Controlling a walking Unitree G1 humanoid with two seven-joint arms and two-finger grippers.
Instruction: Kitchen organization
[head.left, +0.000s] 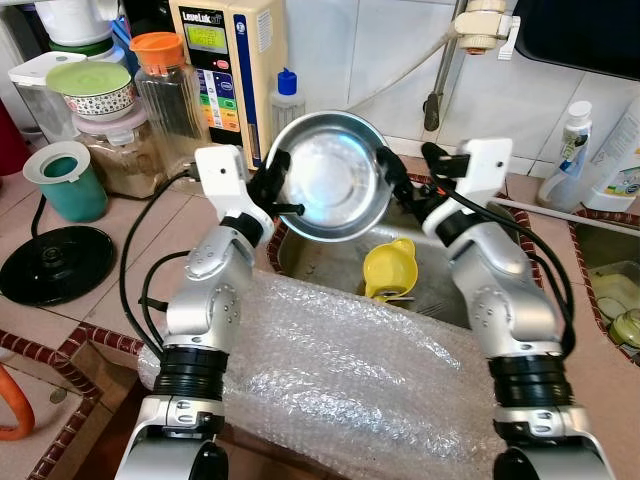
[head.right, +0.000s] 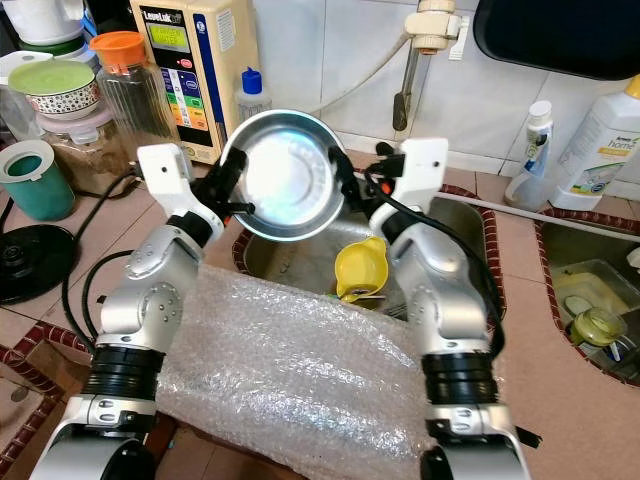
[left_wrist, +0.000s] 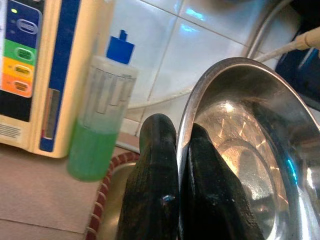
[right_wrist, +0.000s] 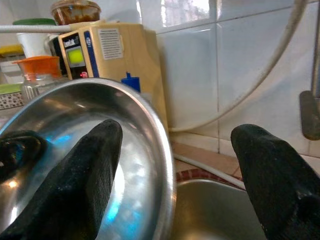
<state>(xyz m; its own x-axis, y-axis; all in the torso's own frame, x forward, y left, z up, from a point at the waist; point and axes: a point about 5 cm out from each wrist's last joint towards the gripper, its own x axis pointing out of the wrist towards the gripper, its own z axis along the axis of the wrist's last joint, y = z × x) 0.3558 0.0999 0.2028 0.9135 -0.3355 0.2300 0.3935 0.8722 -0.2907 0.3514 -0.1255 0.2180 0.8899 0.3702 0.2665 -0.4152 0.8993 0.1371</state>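
Bowl: round, shallow, polished steel bowl (head.left: 335, 175), mirror-bright with blue glints, held tilted on edge above the sink, its hollow facing the robot.
Left claw: left claw (left_wrist: 175, 165) closed on the bowl's rim; one ribbed black finger inside the hollow, the other behind the wall, the thin rim pinched between them.
Right claw: right claw (right_wrist: 175, 165) spread wide at the bowl's opposite side; one finger lies in front of the hollow just inside the rim, the other stands well apart over the sink; contact with the metal cannot be told.
Sink: dull steel sink (head.left: 300, 255) sunk in the table, directly below both claws.
Funnel: glossy yellow plastic funnel (head.left: 388, 268) in the sink, below the right claw.
Bubble wrap: clear, dimpled sheet of bubble wrap (head.left: 340, 365) draped over the table edge, between the two forearms, nearer the robot than the claws.
Bottle: translucent bottle (left_wrist: 100, 120) with blue cap and green liquid, just beyond the left claw, against the white glazed wall tiles.
Appliance: cream boxy appliance (head.left: 225, 70) with coloured buttons, beside the bottle, beyond the left claw.
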